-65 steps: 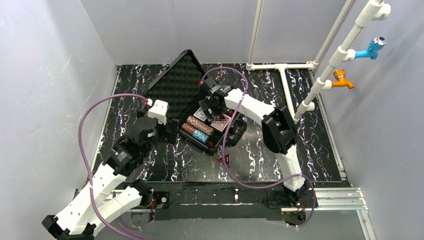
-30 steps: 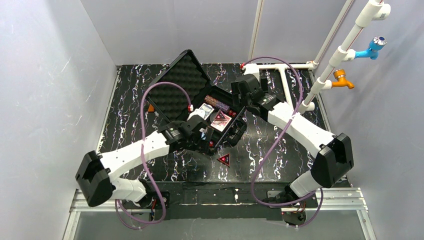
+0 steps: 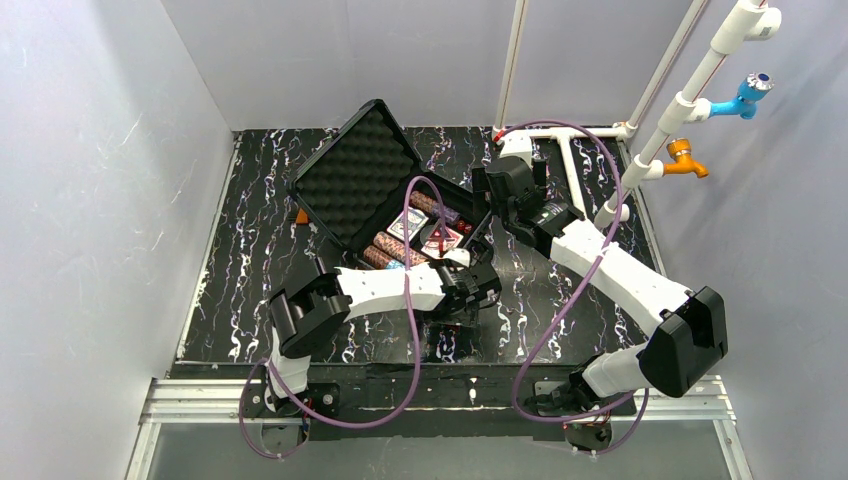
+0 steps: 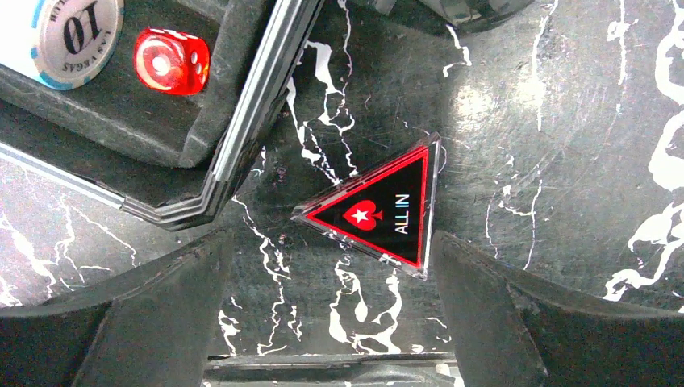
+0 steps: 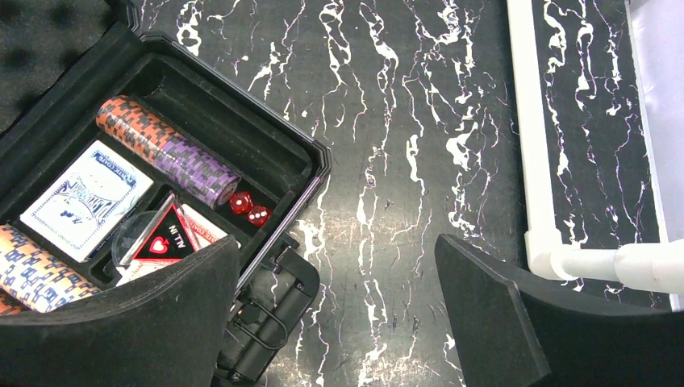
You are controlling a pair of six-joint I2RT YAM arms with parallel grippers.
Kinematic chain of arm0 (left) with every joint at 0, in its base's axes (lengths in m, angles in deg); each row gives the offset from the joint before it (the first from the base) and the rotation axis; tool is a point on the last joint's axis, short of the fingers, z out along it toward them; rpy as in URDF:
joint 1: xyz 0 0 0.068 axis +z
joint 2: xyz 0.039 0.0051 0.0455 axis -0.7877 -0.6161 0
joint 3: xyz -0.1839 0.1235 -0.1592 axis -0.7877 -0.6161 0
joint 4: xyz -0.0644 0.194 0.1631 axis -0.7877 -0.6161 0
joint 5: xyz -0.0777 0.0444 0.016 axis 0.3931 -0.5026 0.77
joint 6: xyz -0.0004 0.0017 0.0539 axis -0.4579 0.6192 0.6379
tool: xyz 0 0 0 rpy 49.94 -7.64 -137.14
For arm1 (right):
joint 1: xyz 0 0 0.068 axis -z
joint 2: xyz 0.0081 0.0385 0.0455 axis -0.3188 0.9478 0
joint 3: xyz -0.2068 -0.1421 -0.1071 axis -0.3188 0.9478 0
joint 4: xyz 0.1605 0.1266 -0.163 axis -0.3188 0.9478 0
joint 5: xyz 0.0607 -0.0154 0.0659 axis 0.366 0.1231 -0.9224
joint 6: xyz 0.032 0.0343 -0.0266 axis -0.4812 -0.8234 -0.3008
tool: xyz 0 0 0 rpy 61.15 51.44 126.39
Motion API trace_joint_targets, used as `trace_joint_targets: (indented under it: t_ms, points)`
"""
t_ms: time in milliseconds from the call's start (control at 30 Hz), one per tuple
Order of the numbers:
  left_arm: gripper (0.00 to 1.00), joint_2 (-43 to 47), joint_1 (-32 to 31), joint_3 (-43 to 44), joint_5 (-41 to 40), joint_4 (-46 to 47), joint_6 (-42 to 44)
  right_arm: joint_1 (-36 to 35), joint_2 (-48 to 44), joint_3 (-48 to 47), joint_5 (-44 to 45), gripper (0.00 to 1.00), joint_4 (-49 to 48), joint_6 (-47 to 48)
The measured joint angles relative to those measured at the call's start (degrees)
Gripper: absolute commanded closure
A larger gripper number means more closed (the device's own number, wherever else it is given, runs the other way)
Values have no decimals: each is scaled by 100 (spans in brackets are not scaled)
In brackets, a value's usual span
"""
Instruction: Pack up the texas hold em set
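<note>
Robot test cell, laboratory. White panel walls (image 3: 100,150); black marbled tabletop (image 3: 260,230); aluminium rail (image 3: 200,400) at six o'clock; white PVC pipe rig (image 3: 560,135), blue tap (image 3: 745,97), orange tap (image 3: 685,158) at two o'clock.

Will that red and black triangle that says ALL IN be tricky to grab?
Probably a bit. The red and black ALL IN triangle marker lies flat on the black marbled table, so getting a grip under it may be hard. Its glossy plastic looks stiff and light, and likely slides when pushed.
</note>
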Motion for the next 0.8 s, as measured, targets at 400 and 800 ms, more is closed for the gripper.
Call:
trace_joint_targets:
  t_ms: [400,800]
  points:
    - [19,-181,-4,83,120,-20,-46,0,0,0,-9,2,-42,2]
    - [25,-227,-11,83,262,131,-42,0,0,4,-111,2,-81,2]
